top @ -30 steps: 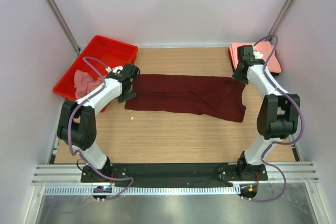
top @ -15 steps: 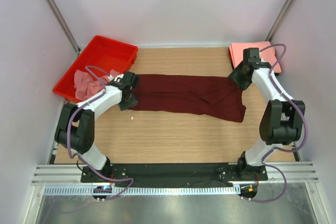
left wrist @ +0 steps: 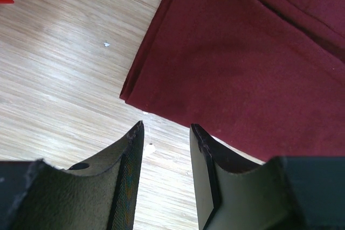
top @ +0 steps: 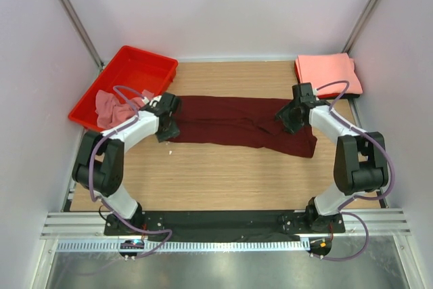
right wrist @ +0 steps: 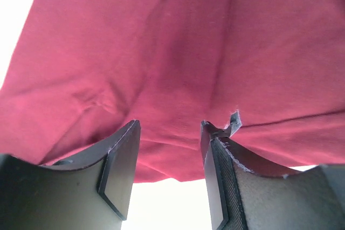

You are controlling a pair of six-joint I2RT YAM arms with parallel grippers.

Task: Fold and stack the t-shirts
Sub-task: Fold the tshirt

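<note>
The left pincer [top: 167, 124] has its jaws apart with nothing between them; the left corner of the maroon shirt [top: 240, 121] lies just ahead of it and to its left. The right pincer [top: 289, 114] is also apart and empty, over the shirt's right end. A folded salmon shirt [top: 328, 72] lies beyond the right pincer. Left of the left pincer, a pink shirt [top: 108, 107] drapes over the tray [top: 139, 65].

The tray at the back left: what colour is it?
The tray is bright red, clearest in the top view.
</note>
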